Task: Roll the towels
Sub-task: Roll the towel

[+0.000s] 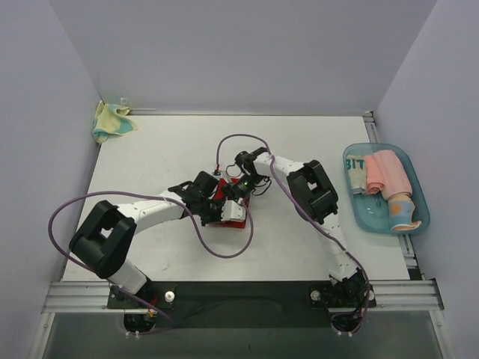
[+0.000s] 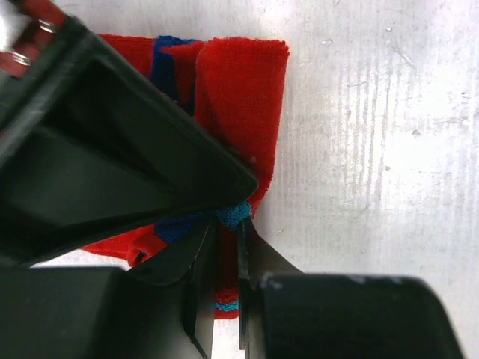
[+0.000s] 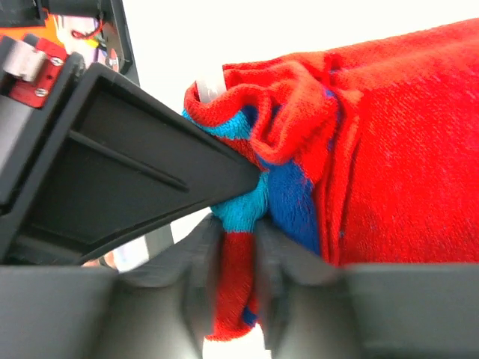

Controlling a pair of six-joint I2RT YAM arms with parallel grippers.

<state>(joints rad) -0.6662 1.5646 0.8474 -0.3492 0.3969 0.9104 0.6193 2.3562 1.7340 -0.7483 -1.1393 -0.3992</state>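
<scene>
left jaws pinched narrow on red towel (image 2: 239,97) folds, right jaws opening to let go, mid bench (image 1: 150,149); 1 hold, likely for an even roll.

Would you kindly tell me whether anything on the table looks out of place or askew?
The pale yellow towel lies crumpled in the far left corner, apart from the red towel in the middle and from the tray of rolled towels on the right. Nothing else stands out.

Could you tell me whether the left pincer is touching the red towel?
Touching: the left wrist view shows the left pincer clamped on the red towel at its blue edge.
</scene>
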